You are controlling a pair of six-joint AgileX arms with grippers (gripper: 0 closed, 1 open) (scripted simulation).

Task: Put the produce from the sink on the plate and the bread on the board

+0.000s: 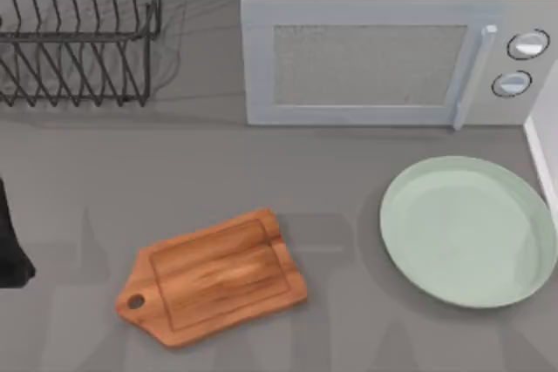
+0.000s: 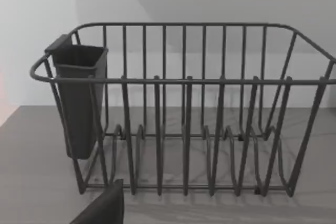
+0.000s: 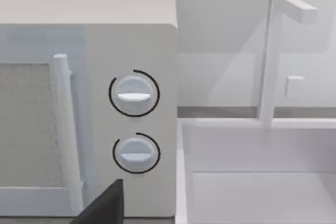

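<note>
**Top view.** The board [image 1: 212,278] lies flat on the tabletop [image 1: 349,206] at about 7 o'clock of the view. It is brown wood with a rectangular groove, and its rounded handle end with a hole points toward 8 o'clock. The plate [image 1: 471,231] rests at 4 o'clock, well apart from the board: large, round, pale mint-green, with a shallow raised rim. Both are bare. A microwave [image 1: 384,50] stands at 12 to 1 o'clock and a wire dish rack [image 1: 78,32] at 10 to 11 o'clock. A dark part of the left arm [image 1: 10,250] sits at the 9 o'clock edge.

**Left wrist view.** The camera faces the dish rack [image 2: 184,108] with its dark utensil cup [image 2: 79,98]. A dark part of the left gripper [image 2: 102,208] shows at the edge of the view; whether its fingers are spread or together cannot be told.

**Right wrist view.** The sink [image 3: 262,171] and faucet [image 3: 273,56] sit beside the microwave [image 3: 84,103]. The visible part of the basin holds no produce or bread, so their location cannot be stated. The state of the right gripper [image 3: 102,205] fingers cannot be told either.

**Handling, as a judgement.** Round produce is likely smooth and inclined to roll: grip across its widest part. Bread is likely light and soft: pinch the sides gently.
</note>
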